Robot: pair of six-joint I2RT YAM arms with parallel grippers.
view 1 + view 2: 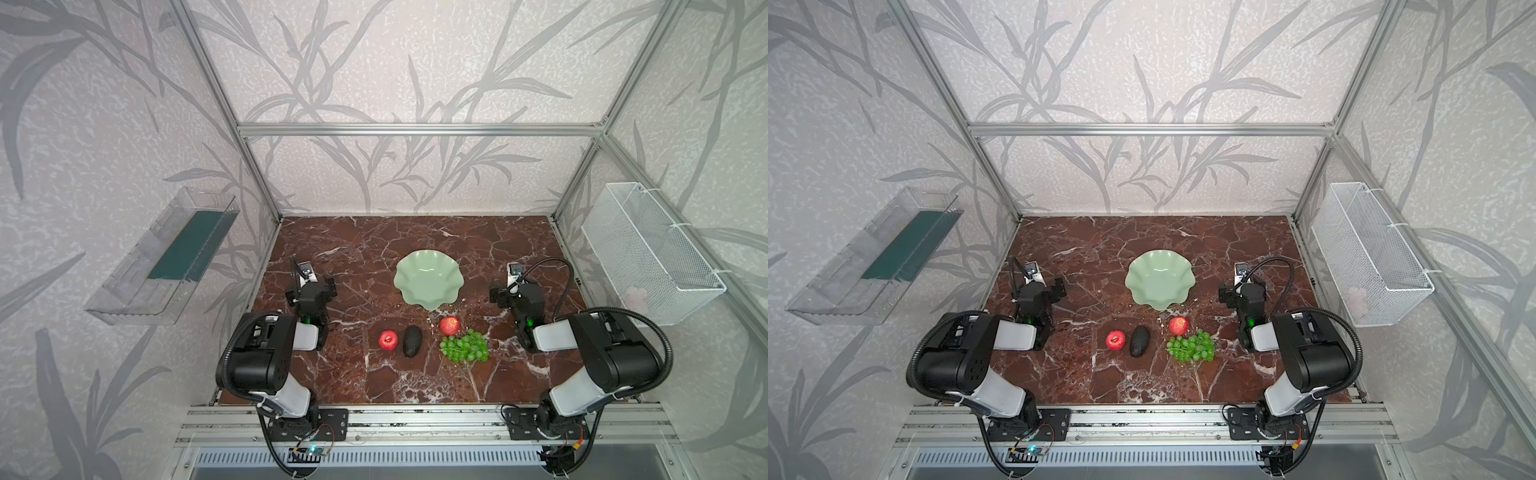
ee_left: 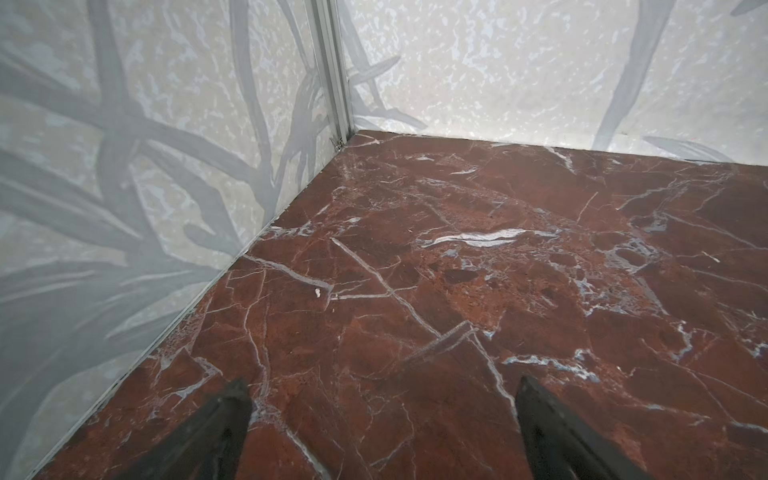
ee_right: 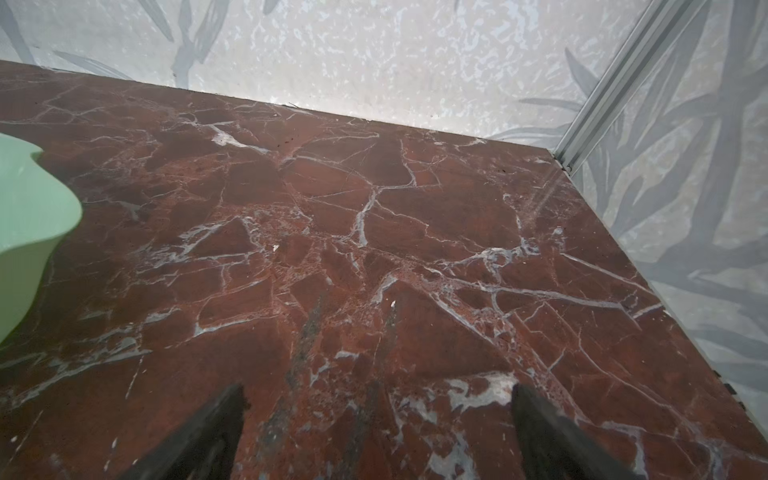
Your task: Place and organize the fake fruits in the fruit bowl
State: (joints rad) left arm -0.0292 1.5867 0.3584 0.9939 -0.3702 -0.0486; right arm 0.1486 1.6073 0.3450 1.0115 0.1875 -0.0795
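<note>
The fruit bowl (image 1: 428, 277) (image 1: 1158, 277), a pale green dish with a wavy rim, sits empty at mid table; its edge (image 3: 29, 216) shows in the right wrist view. In front of it, in both top views, lie a red apple (image 1: 388, 340) (image 1: 1115, 340), a dark avocado (image 1: 412, 341) (image 1: 1139, 341), a second red apple (image 1: 450, 325) (image 1: 1178, 326) and green grapes (image 1: 464, 346) (image 1: 1192, 347). My left gripper (image 1: 311, 289) (image 2: 382, 386) hovers left of the bowl, open and empty. My right gripper (image 1: 515, 289) (image 3: 376, 390) hovers right of the bowl, also open and empty.
A clear plastic tray (image 1: 166, 257) hangs on the left wall and a white wire basket (image 1: 652, 253) on the right wall. Aluminium posts (image 2: 332, 70) (image 3: 602, 91) stand at the back corners. A metal rail (image 1: 415, 419) runs along the front edge.
</note>
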